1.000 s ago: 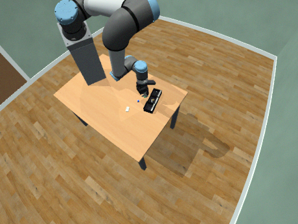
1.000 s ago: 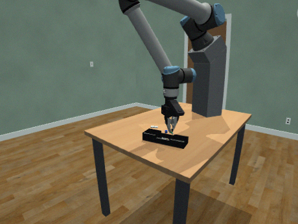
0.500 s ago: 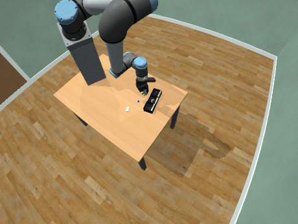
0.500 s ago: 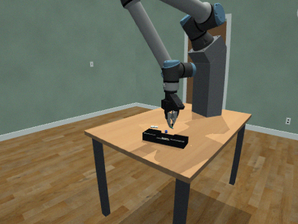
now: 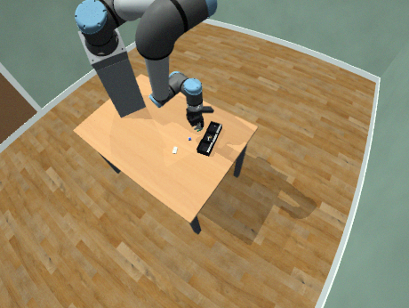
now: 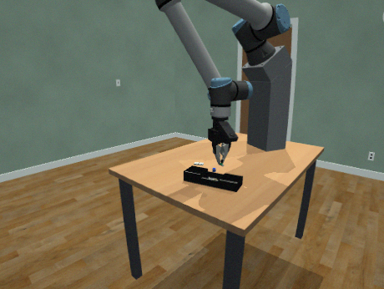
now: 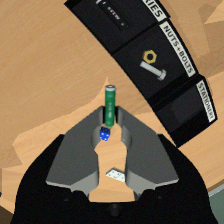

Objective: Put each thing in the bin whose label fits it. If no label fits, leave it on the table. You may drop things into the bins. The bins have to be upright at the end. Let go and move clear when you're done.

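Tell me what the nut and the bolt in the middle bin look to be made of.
The nut looks like brass, perhaps only brass-coloured: yellow-gold with a slight shine. The bolt seems to be bare steel or a zinc-plated metal, given its pale silver-grey colour.

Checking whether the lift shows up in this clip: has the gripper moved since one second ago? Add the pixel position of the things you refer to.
Yes. The gripper [image 5: 198, 128] [image 6: 221, 163] [image 7: 109, 107] has risen: in the exterior view its tips stand higher above the black bin row [image 5: 204, 154] [image 6: 196, 178] [image 7: 157, 106].
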Motion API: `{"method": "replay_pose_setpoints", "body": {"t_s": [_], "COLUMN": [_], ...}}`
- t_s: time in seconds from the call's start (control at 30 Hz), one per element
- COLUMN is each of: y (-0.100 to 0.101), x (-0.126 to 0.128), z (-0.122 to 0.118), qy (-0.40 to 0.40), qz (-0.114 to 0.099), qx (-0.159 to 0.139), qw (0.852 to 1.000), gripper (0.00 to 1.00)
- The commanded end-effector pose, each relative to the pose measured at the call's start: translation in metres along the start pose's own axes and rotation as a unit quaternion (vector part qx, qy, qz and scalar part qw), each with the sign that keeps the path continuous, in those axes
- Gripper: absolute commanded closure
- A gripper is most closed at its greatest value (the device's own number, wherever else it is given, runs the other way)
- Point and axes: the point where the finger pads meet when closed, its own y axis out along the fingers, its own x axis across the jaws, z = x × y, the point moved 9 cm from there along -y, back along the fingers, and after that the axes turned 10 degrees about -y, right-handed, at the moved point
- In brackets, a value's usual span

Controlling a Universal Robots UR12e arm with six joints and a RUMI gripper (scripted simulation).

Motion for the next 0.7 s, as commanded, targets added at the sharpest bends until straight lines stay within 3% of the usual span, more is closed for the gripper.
{"method": "replay_pose_setpoints", "body": {"t_s": [0.0, 0.37, 0.47, 0.67], "y": [0.000, -0.008, -0.006, -0.006], "x": [-0.001, 0.000, 0.006, 0.010], "z": [0.000, 0.001, 0.019, 0.043], "qy": [0.000, 0.000, -0.076, -0.138], "qz": [0.001, 0.001, -0.001, 0.000], "qx": [0.000, 0.000, 0.000, 0.000], "qw": [1.000, 1.000, 0.997, 0.990], "gripper": [1.00, 1.00, 1.00, 1.00]}}
